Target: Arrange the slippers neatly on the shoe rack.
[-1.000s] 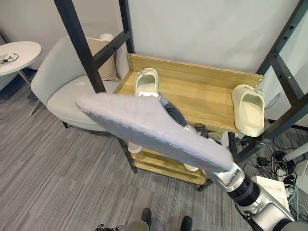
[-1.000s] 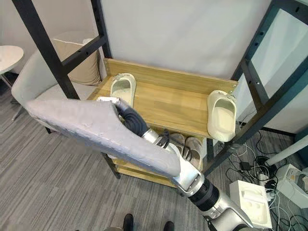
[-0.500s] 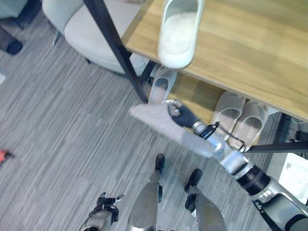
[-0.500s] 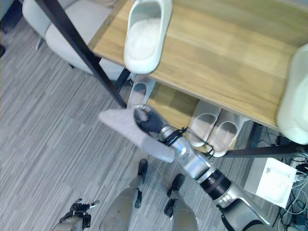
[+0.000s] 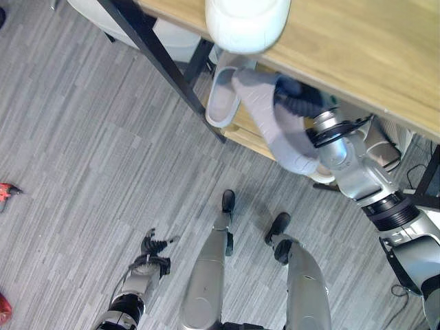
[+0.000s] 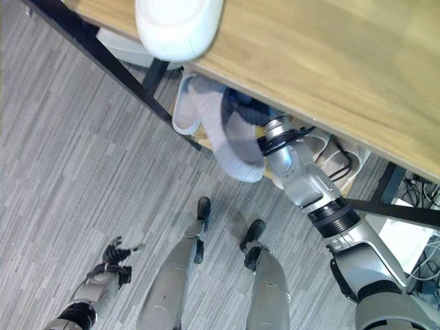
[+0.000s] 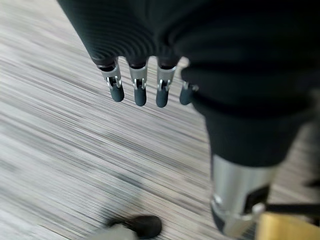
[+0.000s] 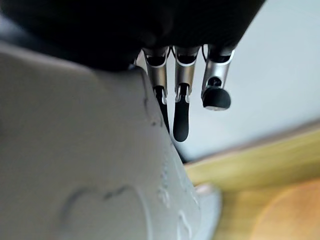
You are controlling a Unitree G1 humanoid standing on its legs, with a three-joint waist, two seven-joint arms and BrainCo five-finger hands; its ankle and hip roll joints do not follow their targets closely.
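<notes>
My right hand is shut on a grey slipper, sole outward, and holds it just under the edge of the rack's wooden top shelf, in front of the lower shelf. In the right wrist view the fingers lie against the slipper's sole. A white slipper stands on the top shelf with its heel at the front edge. A pale slipper sits on the lower shelf to the left of the held one, and a beige pair to the right. My left hand hangs open low over the floor.
A black frame post slants down in front of the rack's left end. Grey striped floor spreads to the left and front. A small red object lies at the floor's left edge.
The camera has tilted further down. My right hand has carried the grey slipper down and in, from over the floor to under the top shelf's front edge.
</notes>
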